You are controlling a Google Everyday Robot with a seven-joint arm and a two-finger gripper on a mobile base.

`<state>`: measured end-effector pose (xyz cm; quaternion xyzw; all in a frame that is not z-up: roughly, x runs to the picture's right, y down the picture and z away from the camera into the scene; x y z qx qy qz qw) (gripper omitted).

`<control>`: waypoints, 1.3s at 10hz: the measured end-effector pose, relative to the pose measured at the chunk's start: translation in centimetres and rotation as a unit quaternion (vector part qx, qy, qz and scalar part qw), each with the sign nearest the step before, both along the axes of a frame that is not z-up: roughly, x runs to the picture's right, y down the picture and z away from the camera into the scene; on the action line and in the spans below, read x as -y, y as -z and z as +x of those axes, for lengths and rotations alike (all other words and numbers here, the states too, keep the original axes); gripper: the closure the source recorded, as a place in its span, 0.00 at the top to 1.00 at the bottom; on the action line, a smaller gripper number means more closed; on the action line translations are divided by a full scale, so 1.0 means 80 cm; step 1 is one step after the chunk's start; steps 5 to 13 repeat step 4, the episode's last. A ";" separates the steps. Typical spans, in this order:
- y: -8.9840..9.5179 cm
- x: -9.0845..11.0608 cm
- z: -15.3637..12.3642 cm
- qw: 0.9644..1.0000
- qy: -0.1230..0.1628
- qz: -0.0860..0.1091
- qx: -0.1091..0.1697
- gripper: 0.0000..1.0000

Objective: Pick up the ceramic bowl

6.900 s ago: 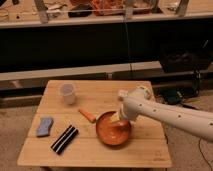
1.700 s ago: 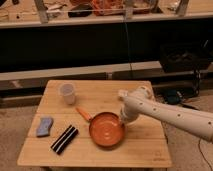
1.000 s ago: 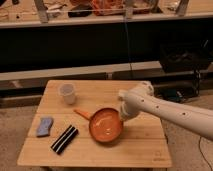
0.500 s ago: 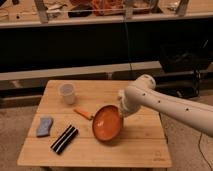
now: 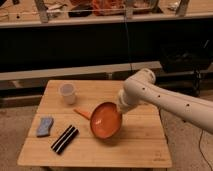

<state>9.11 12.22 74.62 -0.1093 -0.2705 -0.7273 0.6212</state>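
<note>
The orange-red ceramic bowl (image 5: 105, 120) hangs tilted steeply above the middle of the wooden table (image 5: 140, 145), its inside facing the camera and its lower rim close to the tabletop. My gripper (image 5: 120, 108) holds the bowl at its upper right rim, at the end of the white arm (image 5: 165, 100) that comes in from the right. The fingers are mostly hidden by the wrist and the bowl.
A small translucent white cup (image 5: 67, 93) stands at the table's back left. A blue sponge (image 5: 45, 126) and a black bar-shaped item (image 5: 65, 139) lie at the front left. An orange carrot-like object (image 5: 81, 113) lies just left of the bowl. A dark shelf runs behind the table.
The bowl was lying flat on the table with the gripper at its right rim. It has since been lifted and tipped up, and the arm has risen.
</note>
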 end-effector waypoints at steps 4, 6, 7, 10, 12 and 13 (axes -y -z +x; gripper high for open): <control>0.009 0.010 -0.004 1.000 0.013 0.004 0.012 0.00; 0.009 0.010 -0.004 1.000 0.013 0.004 0.012 0.00; 0.009 0.010 -0.004 1.000 0.013 0.004 0.012 0.00; 0.009 0.010 -0.004 1.000 0.013 0.004 0.012 0.00; 0.009 0.010 -0.004 1.000 0.013 0.004 0.012 0.00; 0.009 0.010 -0.004 1.000 0.013 0.004 0.012 0.00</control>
